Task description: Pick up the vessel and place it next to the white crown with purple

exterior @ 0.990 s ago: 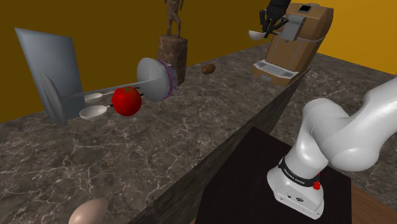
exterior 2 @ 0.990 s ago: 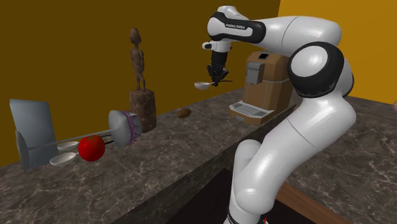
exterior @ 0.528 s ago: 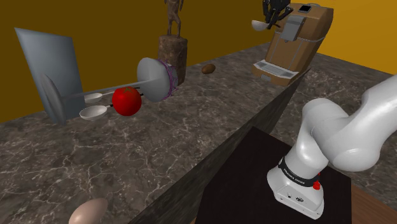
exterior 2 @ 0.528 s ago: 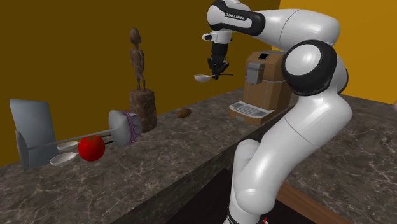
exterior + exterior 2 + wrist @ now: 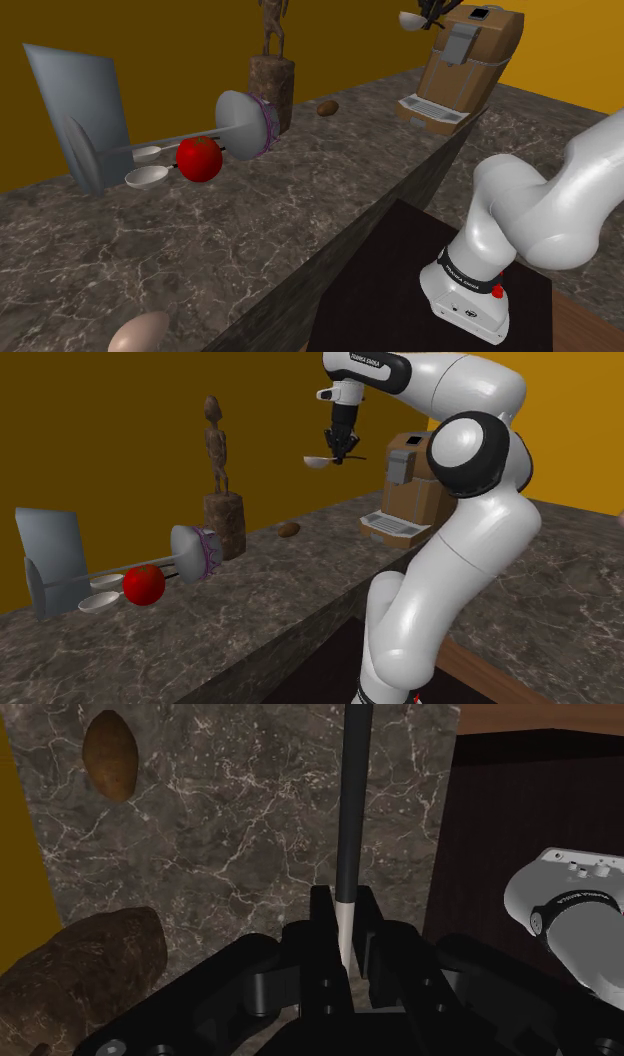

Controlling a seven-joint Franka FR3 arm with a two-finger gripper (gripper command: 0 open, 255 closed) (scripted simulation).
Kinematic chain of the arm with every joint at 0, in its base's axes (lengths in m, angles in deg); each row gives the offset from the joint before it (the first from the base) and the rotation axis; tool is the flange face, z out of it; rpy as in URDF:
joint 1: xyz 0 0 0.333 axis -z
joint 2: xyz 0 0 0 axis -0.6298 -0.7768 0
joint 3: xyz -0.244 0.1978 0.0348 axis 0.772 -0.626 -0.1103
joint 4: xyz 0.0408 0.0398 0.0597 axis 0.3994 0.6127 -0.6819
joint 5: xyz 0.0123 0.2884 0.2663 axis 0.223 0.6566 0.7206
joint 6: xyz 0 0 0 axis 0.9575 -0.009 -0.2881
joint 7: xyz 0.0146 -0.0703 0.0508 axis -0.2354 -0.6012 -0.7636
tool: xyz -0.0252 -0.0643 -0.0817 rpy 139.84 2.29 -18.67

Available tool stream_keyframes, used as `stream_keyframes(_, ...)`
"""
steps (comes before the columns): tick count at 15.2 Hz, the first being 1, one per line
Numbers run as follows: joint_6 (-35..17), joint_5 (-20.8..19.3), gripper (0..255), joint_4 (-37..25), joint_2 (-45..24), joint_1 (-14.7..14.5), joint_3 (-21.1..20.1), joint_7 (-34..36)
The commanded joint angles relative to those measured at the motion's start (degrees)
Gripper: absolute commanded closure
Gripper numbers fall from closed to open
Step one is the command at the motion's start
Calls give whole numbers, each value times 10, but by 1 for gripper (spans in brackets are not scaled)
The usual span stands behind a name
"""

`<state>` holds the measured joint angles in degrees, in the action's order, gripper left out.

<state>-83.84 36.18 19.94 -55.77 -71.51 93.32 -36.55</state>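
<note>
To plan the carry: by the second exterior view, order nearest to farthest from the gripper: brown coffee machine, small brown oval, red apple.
1. Brown coffee machine, close beside the gripper.
2. Small brown oval, lower, on the counter.
3. Red apple, toward the view's left end.

White arm [image 5: 478, 557], dark joints, black jaws

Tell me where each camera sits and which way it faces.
Shoulder view: beside the stand, looking down along the counter toward the yellow wall; arm base and gripper show.
Second exterior view: off the counter's side, facing that wall; most of the arm shows, gripper shut on the ladle.
Wrist view: on the hand, looking down at the counter; fingers clasp the ladle's handle.
Shared: both outside views show the coffee machine and crown.
</note>
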Motion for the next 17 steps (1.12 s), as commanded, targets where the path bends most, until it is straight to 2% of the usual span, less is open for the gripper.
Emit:
stream_keyframes(1, -2, 7, 255, 2, -7, -4, -13, 19)
stream_keyframes(9, -24, 48, 255, 7, -52, -34, -65, 107)
stream_keyframes(17, -40, 102, 255, -34, -135, -74, -88, 173)
